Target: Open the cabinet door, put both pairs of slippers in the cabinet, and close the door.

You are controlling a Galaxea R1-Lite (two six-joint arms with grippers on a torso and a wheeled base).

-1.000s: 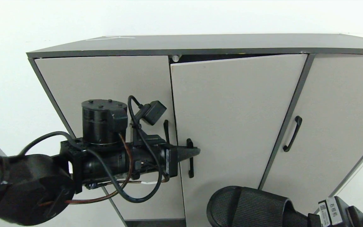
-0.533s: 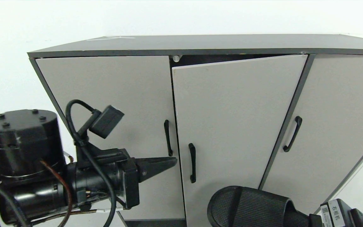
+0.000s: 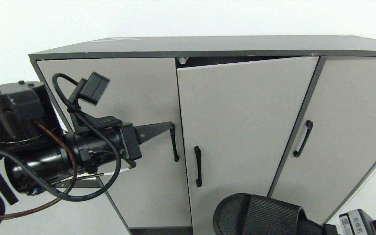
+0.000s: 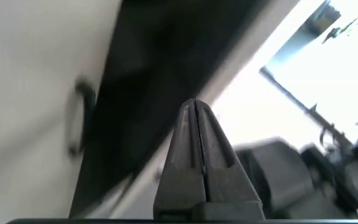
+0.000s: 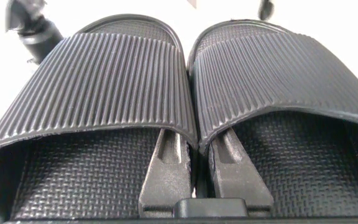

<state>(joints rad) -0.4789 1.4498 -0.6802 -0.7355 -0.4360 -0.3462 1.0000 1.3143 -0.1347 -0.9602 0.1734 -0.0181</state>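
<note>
Low at the right of the head view, a pair of black ribbed rubber slippers (image 3: 256,212) (image 5: 117,81) hangs in the right tool (image 5: 196,146). Its two fingers sit one inside each slipper and pinch the adjoining side walls together. The toes point at the grey three-door cabinet (image 3: 207,44) and lie just before the lower part of its middle door (image 3: 240,124). That door stands slightly ajar: its handle-side edge is swung out from the dark frame, and a dark wedge of gap runs along its top, widest at that edge. Its black bar handle (image 3: 197,166) stands apart from both tools. The left tool (image 3: 171,125) (image 4: 196,124), fingers pressed together on nothing, has its tip in front of and clear of the left door's handle (image 3: 175,147). The left door (image 3: 135,91) and right door (image 3: 354,124) lie flush.
</note>
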